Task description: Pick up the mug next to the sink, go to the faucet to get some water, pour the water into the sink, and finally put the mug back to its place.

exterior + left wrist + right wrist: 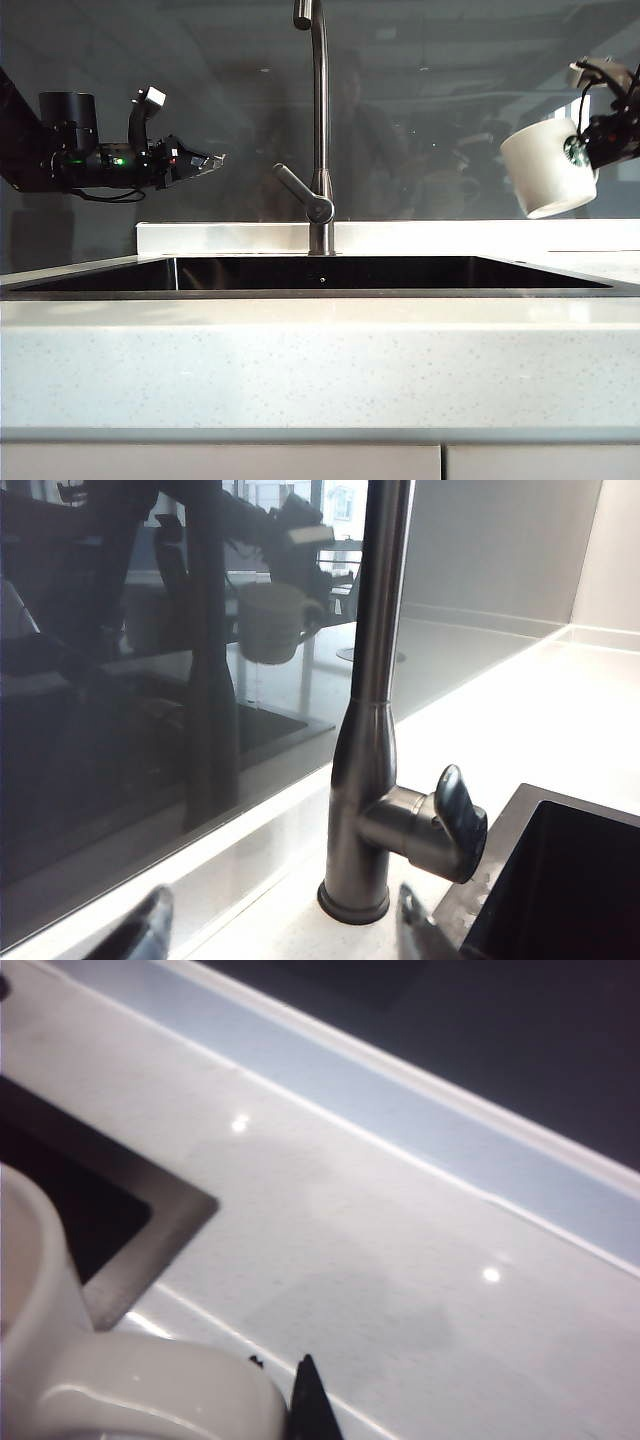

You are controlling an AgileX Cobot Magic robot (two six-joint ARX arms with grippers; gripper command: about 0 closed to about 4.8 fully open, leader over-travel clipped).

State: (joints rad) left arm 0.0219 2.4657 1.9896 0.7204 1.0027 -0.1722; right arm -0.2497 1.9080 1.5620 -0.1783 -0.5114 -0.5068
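Here we hold the white mug at the right edge of the exterior frame, our right gripper with its fingers clamped on it, tilted, above the table beside the sink. Our left gripper, fingers spread and empty, hangs at the left, likely aimed at the faucet lever

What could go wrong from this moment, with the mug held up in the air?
1. The right pincer holds the white mug tilted, high above the counter beside the sink; a slip could break it.
2. Moving back to its place, the mug may knock the counter.
3. The left pincer, open near the faucet's lever handle, might bump the faucet.
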